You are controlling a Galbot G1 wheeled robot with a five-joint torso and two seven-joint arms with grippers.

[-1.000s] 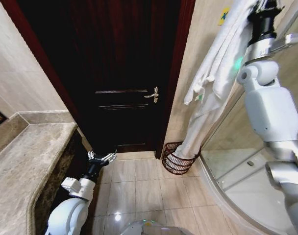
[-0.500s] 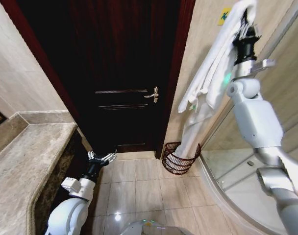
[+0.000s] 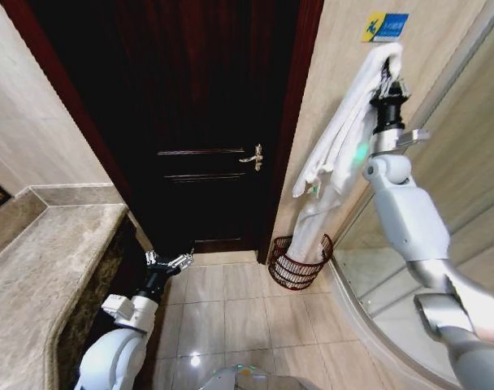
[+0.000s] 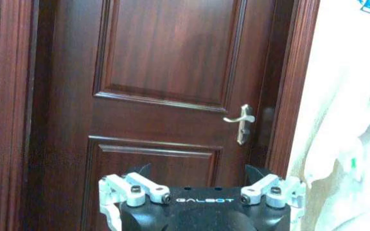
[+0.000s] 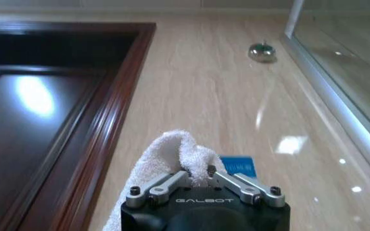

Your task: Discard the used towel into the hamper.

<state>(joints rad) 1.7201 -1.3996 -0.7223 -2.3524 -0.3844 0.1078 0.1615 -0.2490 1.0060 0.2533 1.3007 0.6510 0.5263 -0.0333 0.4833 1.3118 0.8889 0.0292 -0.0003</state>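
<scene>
Head view gives you the right gripper point(image 3: 390, 84) raised high against the wall, clamped on the top fold of the white towel point(image 3: 338, 158). Its tail hangs down and seems to reach into the hamper point(image 3: 299, 265), which sits on the floor beside the door point(image 3: 206, 122). Your left gripper point(image 3: 168, 262) waits low, fingers spread.

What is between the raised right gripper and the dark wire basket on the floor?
The white terry towel hangs from the right gripper down the beige wall, its lower end reaching into the reddish-brown wire hamper, seen in the head view.
</scene>
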